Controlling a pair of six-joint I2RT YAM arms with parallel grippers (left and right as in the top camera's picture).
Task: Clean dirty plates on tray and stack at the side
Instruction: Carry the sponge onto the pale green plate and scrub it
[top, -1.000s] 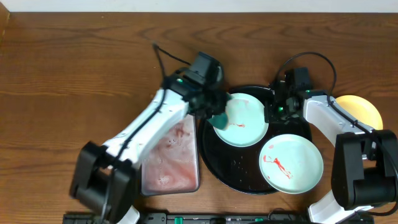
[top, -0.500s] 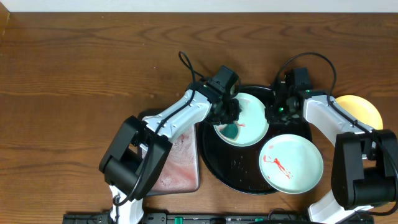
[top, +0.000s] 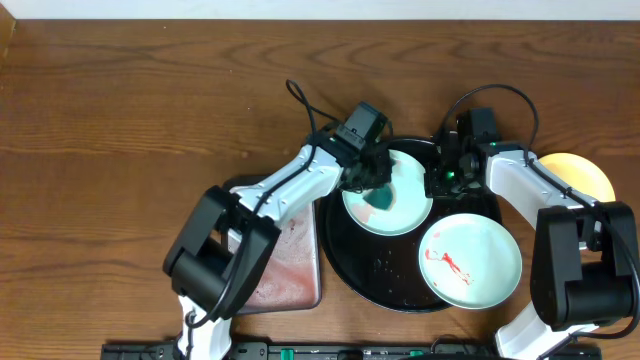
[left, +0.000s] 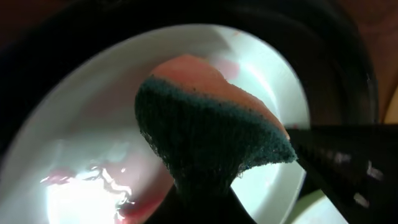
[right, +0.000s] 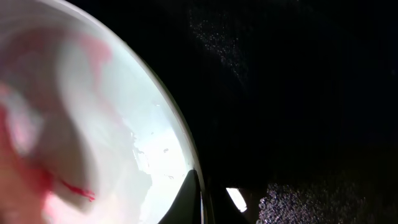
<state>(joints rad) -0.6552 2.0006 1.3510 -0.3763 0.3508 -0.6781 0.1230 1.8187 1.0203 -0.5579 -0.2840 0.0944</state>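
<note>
A pale mint plate (top: 405, 200) with a red smear lies at the back of the black tray (top: 370, 268). My left gripper (top: 371, 183) is shut on a green sponge (top: 379, 201) with a pinkish top and presses it on this plate. The left wrist view shows the sponge (left: 211, 140) over the wet plate (left: 93, 124), held in my left gripper (left: 205, 208). My right gripper (top: 438, 182) is shut on the plate's right rim (right: 180, 143), with one finger (right: 191, 198) over the edge. A second mint plate (top: 470, 262) with red smears lies at the tray's front right. A pale yellow plate (top: 578, 175) lies on the table to the right.
A rectangular pinkish tray (top: 280, 250) with red residue lies left of the black tray, under my left arm. The wooden table (top: 120, 120) spreads to the left and back. The right arm's base (top: 585, 280) stands at the front right.
My left gripper has carried the sponge from the plate's left edge rightward onto the plate's middle. The right gripper has held still on the rim.
</note>
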